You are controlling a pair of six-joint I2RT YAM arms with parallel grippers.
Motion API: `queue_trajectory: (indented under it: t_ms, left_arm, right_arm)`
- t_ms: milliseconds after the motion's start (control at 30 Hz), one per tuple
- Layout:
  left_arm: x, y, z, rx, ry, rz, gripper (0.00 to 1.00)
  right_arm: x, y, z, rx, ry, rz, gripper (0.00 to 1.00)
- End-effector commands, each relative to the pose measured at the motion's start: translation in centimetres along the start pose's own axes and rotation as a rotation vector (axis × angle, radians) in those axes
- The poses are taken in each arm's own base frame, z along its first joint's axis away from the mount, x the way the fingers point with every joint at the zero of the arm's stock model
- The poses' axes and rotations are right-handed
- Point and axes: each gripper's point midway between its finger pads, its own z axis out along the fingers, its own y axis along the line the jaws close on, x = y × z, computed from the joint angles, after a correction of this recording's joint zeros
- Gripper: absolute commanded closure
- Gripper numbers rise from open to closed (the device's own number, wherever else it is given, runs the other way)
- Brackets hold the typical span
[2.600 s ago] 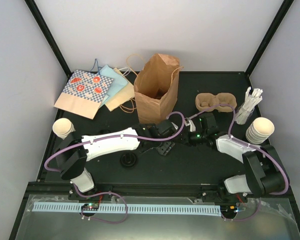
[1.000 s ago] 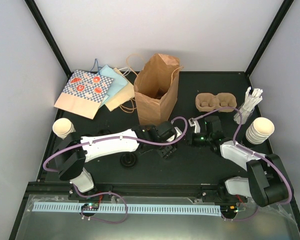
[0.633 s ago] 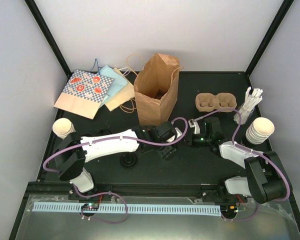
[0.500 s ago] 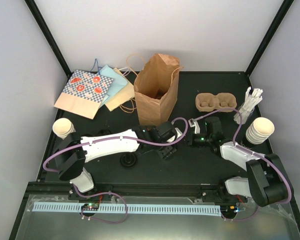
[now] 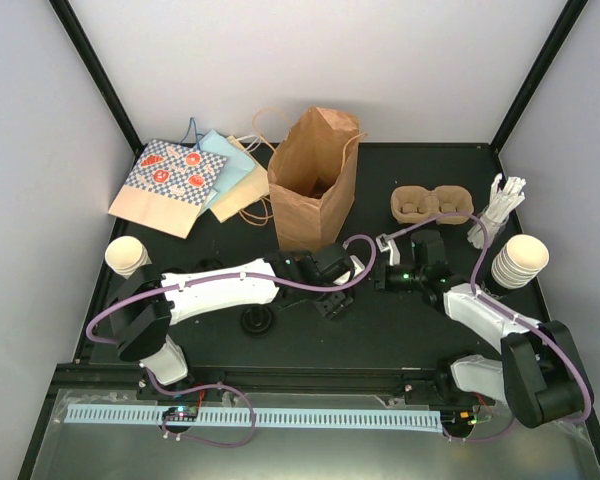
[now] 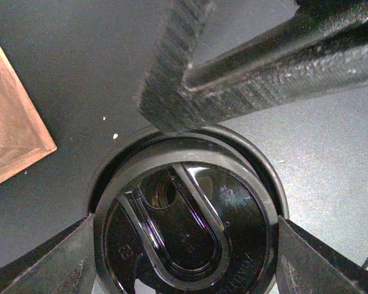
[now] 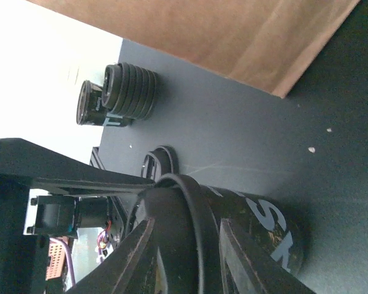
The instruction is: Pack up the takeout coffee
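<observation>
In the left wrist view a round black lid (image 6: 233,208) sits on a dark cup, and my left gripper (image 6: 184,245) is shut on its rim from both sides. My right gripper (image 7: 190,245) is part open at the same cup (image 7: 270,233), a dark one with white lettering, just under the lid (image 7: 199,202). One right finger (image 6: 251,67) crosses above the lid. From the top, the left gripper (image 5: 340,287) and right gripper (image 5: 378,272) meet in front of the bag and hide the cup. The tan carrier (image 5: 432,205) lies at the back right.
The brown paper bag (image 5: 315,175) stands open behind the grippers. A stack of cream cups (image 5: 520,260) and white stirrers (image 5: 500,210) stand at the right, a stack of cream cups (image 5: 127,255) at the left. A loose black lid (image 5: 257,320) lies near the left arm. Flat patterned bags (image 5: 180,180) lie back left.
The left gripper still meets the right gripper. In the last second the right arm's elbow shifted slightly; the grippers stay together.
</observation>
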Motion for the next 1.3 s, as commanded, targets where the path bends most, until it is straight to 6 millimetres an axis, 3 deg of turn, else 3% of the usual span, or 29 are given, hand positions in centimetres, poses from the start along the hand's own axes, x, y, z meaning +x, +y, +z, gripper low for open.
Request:
queue_trajectory:
  t_ms: [0, 467, 633, 900, 1167, 1267]
  left_arm:
    - [9.3, -1.0, 2.6, 0.043, 0.351, 0.017, 0.51]
    - [9.2, -1.2, 2.8, 0.050, 0.352, 0.021, 0.51]
    - [9.3, -1.4, 2.9, 0.053, 0.354, 0.024, 0.52]
    - [9.7, -1.4, 3.2, 0.055, 0.359, 0.014, 0.52]
    - [10.3, -1.3, 3.5, 0.054, 0.368, 0.013, 0.52]
    - [10.7, -1.4, 3.8, 0.062, 0.379, 0.009, 0.52]
  right_arm:
    - [1.3, -1.1, 0.4, 0.011, 0.031, 0.017, 0.68]
    - [2.8, -1.8, 1.8, 0.012, 0.107, 0.037, 0.70]
    - [3.4, -3.6, 2.3, 0.070, 0.138, 0.109, 0.74]
    - [6.8, -7.2, 2.7, 0.149, 0.198, 0.225, 0.80]
    - [11.4, -8.8, 3.6, 0.187, 0.237, 0.293, 0.81]
    - [12.3, -9.5, 3.7, 0.196, 0.233, 0.336, 0.82]
